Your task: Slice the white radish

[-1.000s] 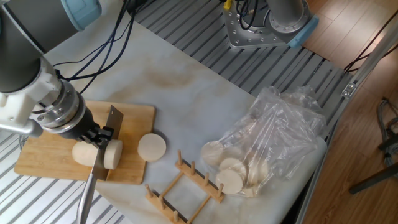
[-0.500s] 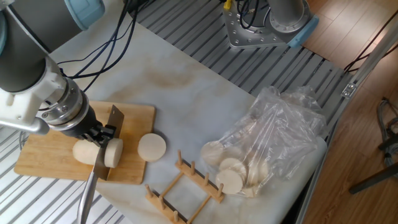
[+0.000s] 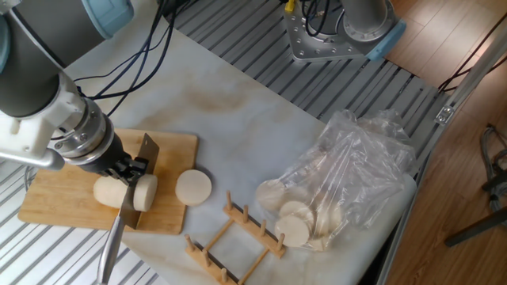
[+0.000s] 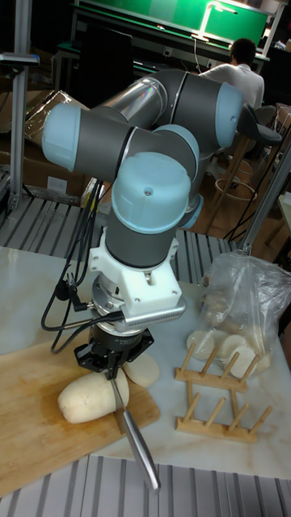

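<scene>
At lower left of fixed view, gripper clamps knife, blade upright across radish, handle trailing toward bottom edge. Radish lies on cutting board, cut end facing right. Loose slice just beside board's right edge. Wooden rack lower centre; plastic bag at right.

The dark two-finger gripper sits over the steel knife blade, its fingers pinching the blade near its top edge. The thick cream-white radish is partly covered by the gripper and blade. The metal knife handle runs off the fixed view's bottom edge. Pale round slices blur behind the crinkled clear plastic bag.
</scene>
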Motion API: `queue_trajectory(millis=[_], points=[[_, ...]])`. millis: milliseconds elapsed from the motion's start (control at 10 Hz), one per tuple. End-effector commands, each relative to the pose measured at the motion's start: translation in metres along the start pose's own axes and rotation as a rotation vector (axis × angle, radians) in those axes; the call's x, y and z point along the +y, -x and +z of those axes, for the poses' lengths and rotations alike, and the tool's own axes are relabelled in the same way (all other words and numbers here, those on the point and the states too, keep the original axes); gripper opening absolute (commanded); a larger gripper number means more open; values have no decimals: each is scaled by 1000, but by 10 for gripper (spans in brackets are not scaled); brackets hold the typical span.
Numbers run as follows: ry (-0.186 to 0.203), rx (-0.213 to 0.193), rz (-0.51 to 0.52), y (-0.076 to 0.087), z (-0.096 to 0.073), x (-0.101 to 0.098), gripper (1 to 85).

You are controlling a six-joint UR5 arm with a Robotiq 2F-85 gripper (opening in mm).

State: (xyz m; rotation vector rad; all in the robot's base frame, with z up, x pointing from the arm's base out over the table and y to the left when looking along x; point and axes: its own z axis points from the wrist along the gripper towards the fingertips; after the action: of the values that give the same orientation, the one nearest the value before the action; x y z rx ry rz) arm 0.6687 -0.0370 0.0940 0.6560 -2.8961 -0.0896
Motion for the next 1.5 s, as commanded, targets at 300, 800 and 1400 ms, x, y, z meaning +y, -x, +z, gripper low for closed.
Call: queue_trajectory(millis=[300,800,1400], points=[[-3,-25,-19,-4,-6,-2,13],[26,-103,-57,3,-12,1,13],[41,-224,-85,29,-6,6,13]])
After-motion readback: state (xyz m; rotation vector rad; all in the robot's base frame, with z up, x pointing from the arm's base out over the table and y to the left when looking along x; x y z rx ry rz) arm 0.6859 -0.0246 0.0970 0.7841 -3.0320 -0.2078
